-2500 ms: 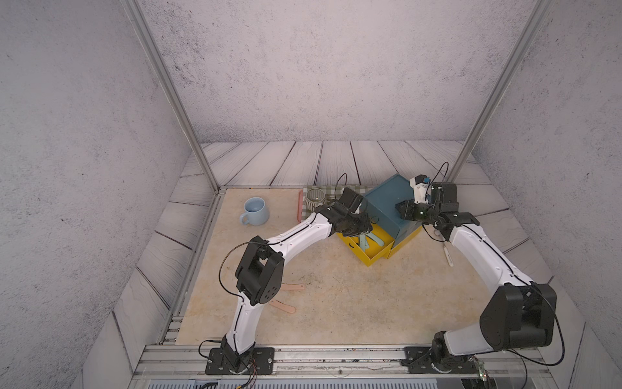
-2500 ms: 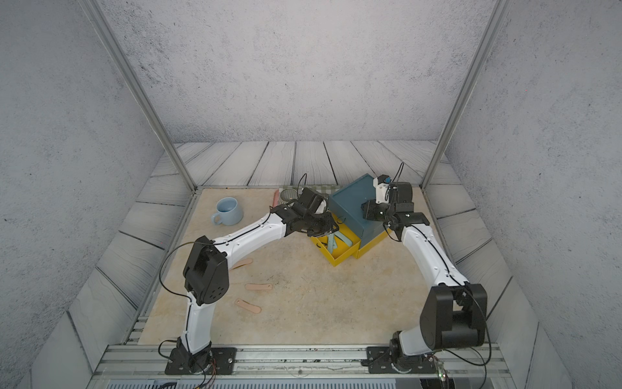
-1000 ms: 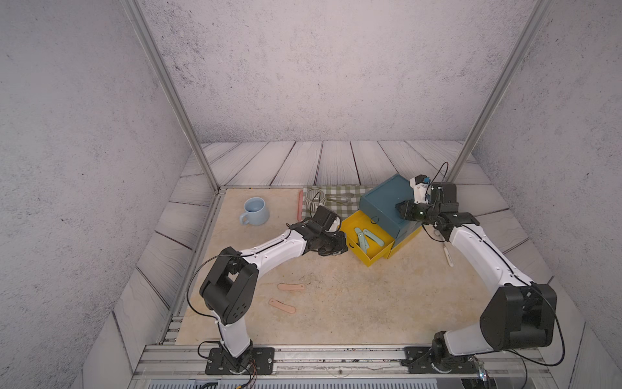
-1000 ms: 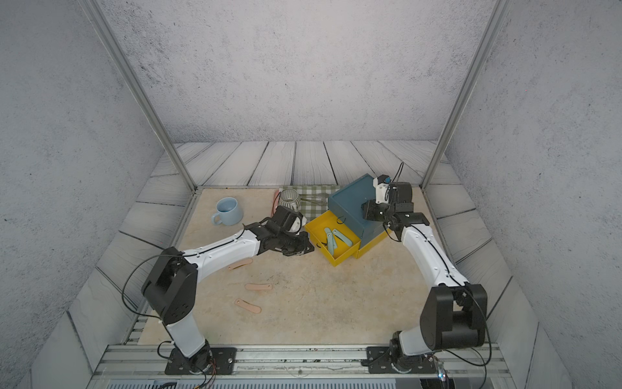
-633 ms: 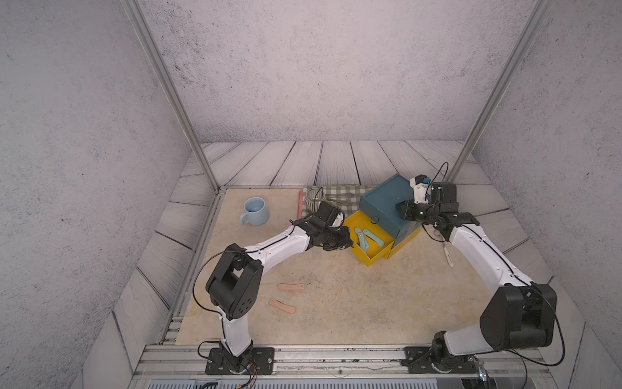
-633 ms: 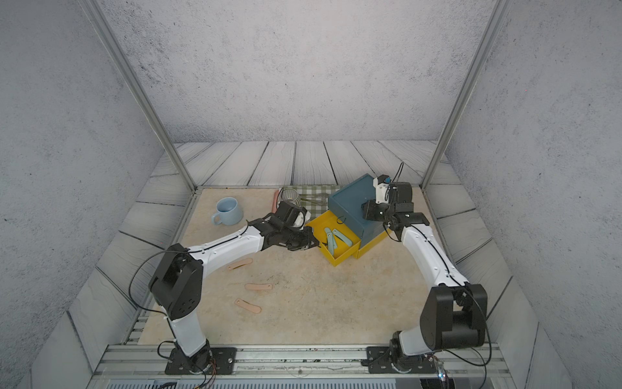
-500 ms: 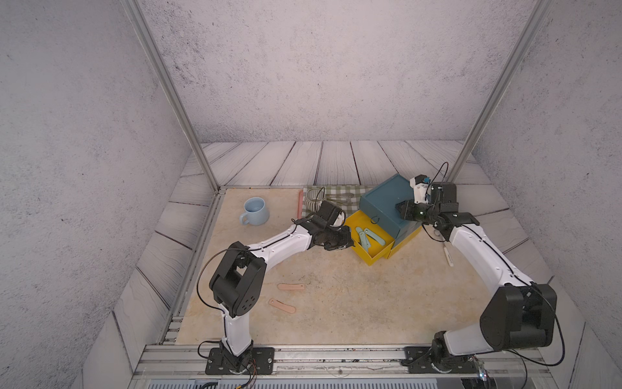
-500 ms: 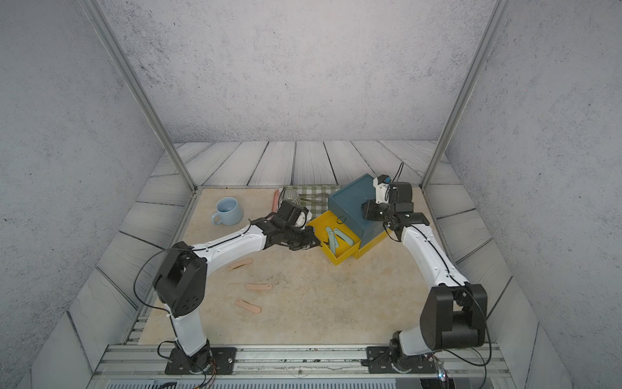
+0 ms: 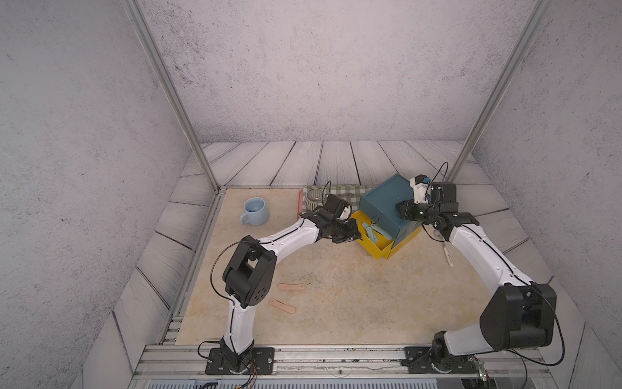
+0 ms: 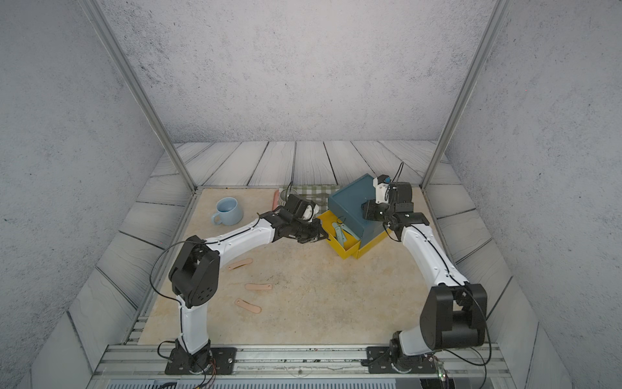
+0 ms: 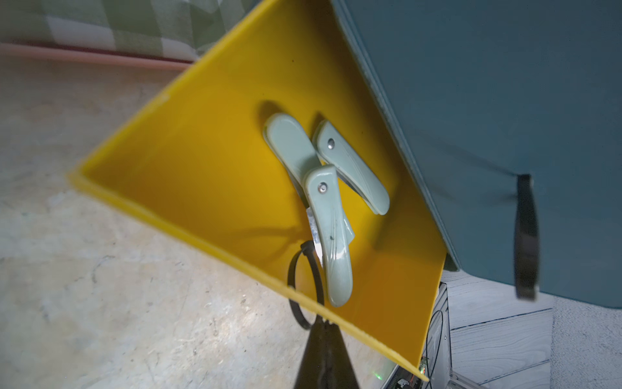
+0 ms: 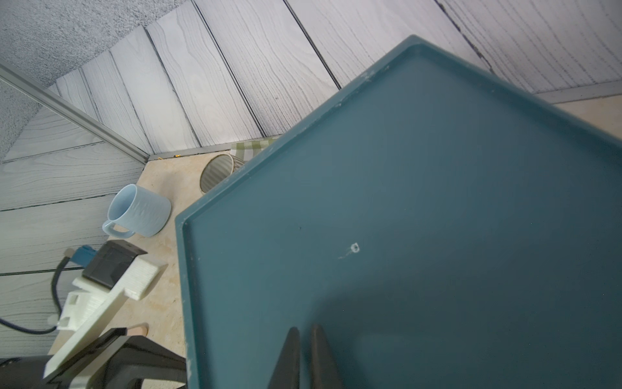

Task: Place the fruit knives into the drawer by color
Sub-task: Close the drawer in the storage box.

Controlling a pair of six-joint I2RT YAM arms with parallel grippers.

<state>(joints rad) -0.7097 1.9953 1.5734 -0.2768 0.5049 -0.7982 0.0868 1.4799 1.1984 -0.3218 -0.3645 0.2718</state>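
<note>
The dark teal top of the drawer [image 12: 404, 219] filled most of the frame. At the frame's edge the right gripper [image 12: 305, 331] hung over it. Its two black fingers [image 12: 290, 357] were almost together, with only a thin gap and nothing between them. Past the drawer's corner, on the sandy table [image 12: 161, 192], stood a light blue mug [image 12: 141, 212]. Near it was a ribbed grey cup [image 12: 218, 173] by a green checked cloth [image 12: 250, 148]. A white and black part of the left arm [image 12: 111, 293] sat just beside the drawer.
</note>
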